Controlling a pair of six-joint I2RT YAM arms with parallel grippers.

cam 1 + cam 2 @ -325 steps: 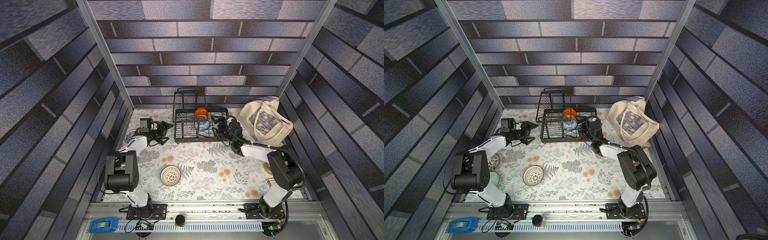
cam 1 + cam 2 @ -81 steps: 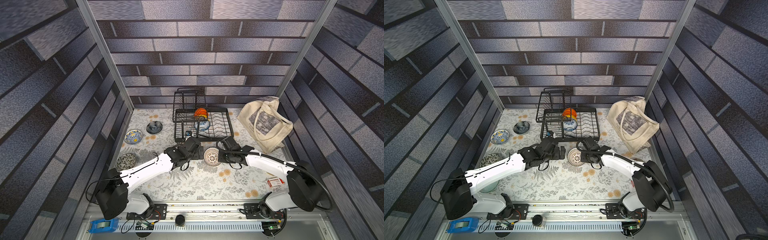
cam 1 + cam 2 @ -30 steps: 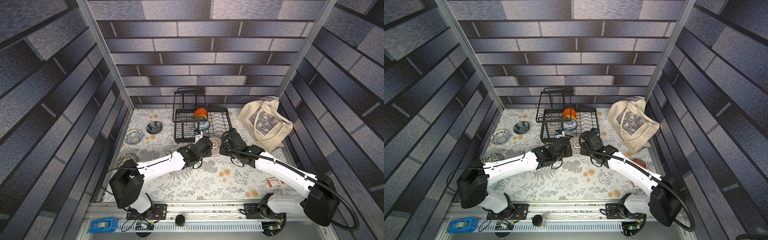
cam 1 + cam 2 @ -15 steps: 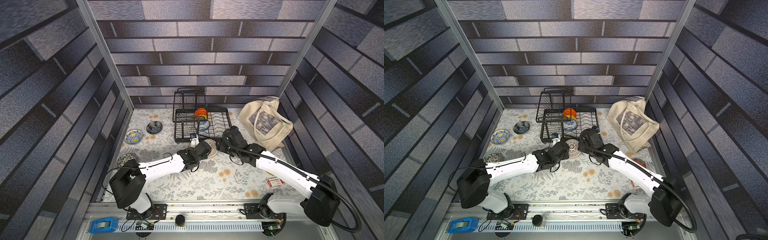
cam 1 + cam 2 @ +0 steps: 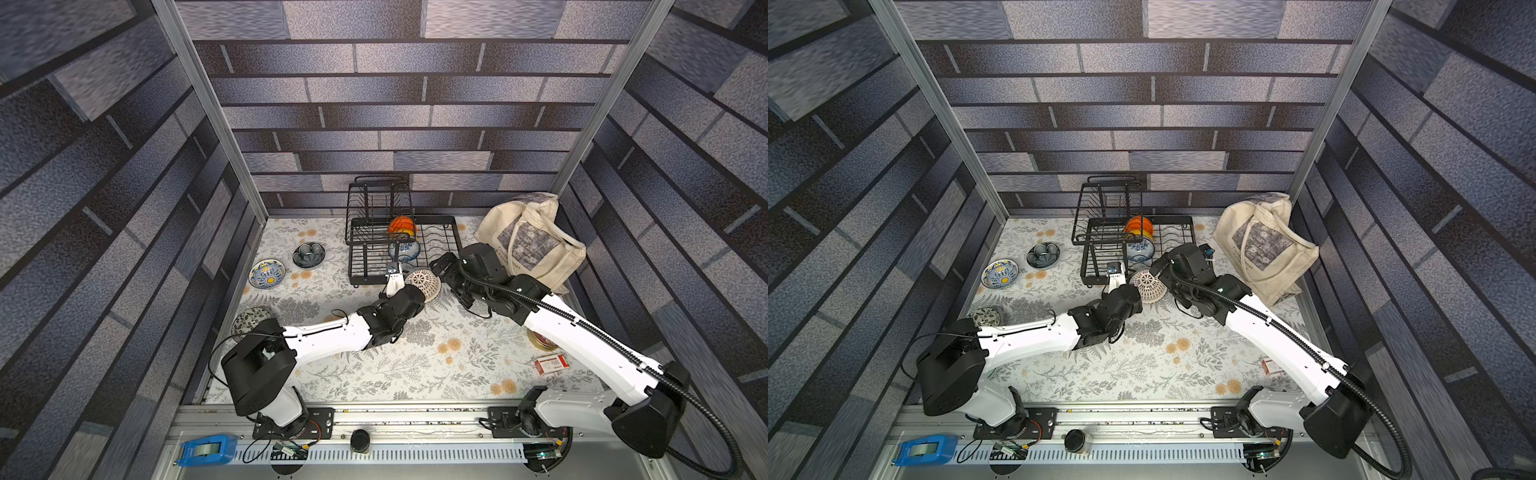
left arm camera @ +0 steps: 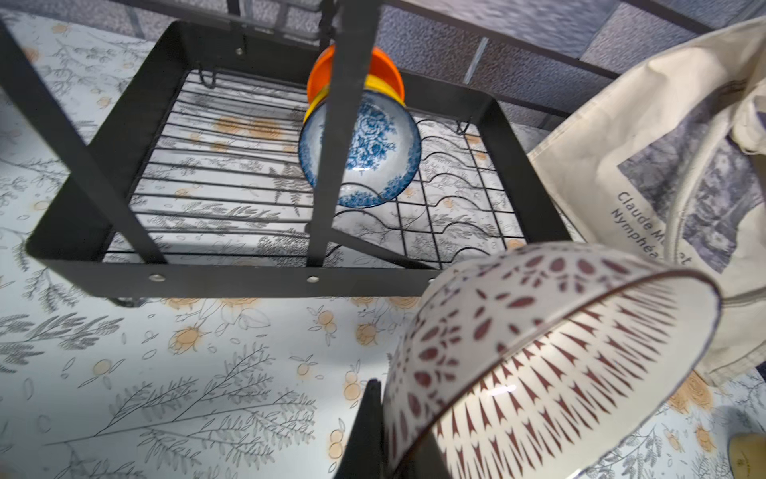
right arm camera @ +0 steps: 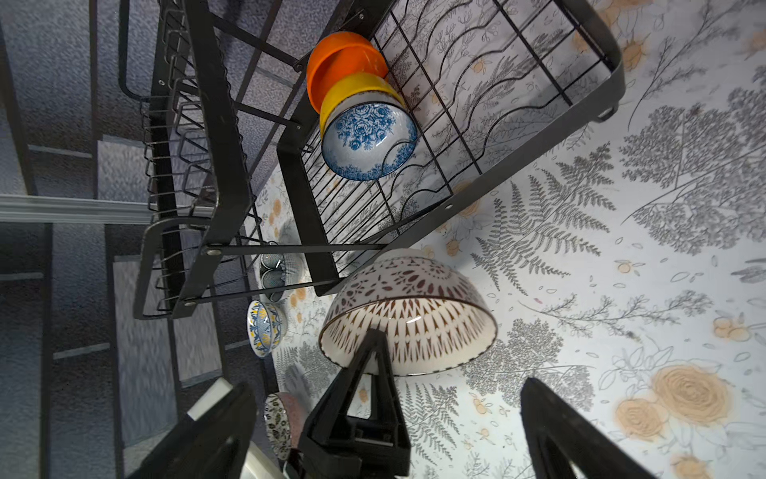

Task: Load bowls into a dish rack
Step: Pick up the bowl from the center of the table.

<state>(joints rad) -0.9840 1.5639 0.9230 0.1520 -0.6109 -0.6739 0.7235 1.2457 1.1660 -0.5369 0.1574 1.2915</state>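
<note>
The bowls are split between table and rack, and one is in hand. Nearest us, at 9 o'clock on the table, the dark leafy bowl [image 5: 251, 318] sits loose beside the left arm, not yet dealt with.

Near the table's middle, the left gripper [image 5: 413, 291] is clamped on the rim of the white lattice bowl [image 5: 424, 282], one finger inside and one outside. That pinch holds the bowl tipped on edge with its mouth turned back towards us. We judge this is the attitude it needs to slide between the rack's wires. It hangs just off the rack's 5 o'clock corner and, as far as we can tell, clear of the table.

The right gripper [image 5: 441, 268] stands at the bowl's 2 o'clock with its jaws spread wide, so the weight rests on the left pinch alone.

Farther out, at 10 o'clock, the blue-yellow bowl [image 5: 267, 274] and the dark blue-grey bowl [image 5: 308, 254] wait upright on the cloth.

At 12 o'clock stands the dish rack [image 6: 232, 278]. In its lower tier the floral bowl [image 6: 360, 157], the yellow bowl [image 7: 360, 93] and the orange bowl [image 5: 401, 224] stand on edge, nested one behind another against the curved dividers. The slots in front of them are free.

A tote bag [image 5: 528, 241] slumps at 2 o'clock.
</note>
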